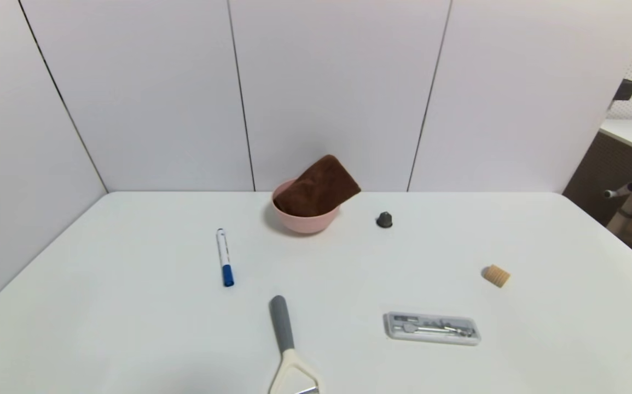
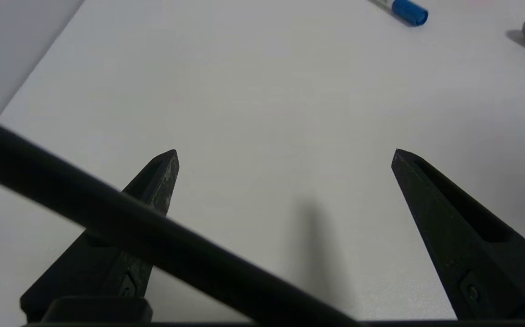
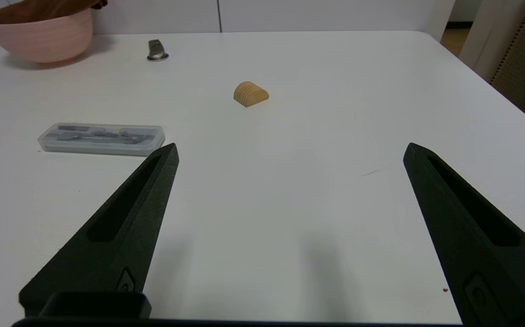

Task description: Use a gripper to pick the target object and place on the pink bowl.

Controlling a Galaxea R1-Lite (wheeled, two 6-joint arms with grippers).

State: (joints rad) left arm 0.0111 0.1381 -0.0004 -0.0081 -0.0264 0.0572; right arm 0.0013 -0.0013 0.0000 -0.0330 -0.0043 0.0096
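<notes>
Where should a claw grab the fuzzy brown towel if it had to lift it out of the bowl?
Probably the towel's raised corner, sticking up past the pink bowl's rim on the robot's right. Come from above: that end tilts up clear, while the lower end sits tucked inside.

From my station neither arm showed in the head view — both sat outside its field. The left gripper (image 2: 285, 152) appeared only through its own wrist camera: two dark tapered fingers (image 2: 164, 175) spread wide apart, nothing between them, hanging low over bare white table (image 2: 253, 91) and angled slightly downward. A black cable (image 2: 107, 204) ran slantwise across the near part of that picture, in front of one finger. The right gripper (image 3: 289, 147) was in much the same pose — its fingers (image 3: 153, 181) equally wide, empty, pointing level across the tabletop, with their shadows on the surface just beneath. Neither gripper touched anything I could see.
</notes>
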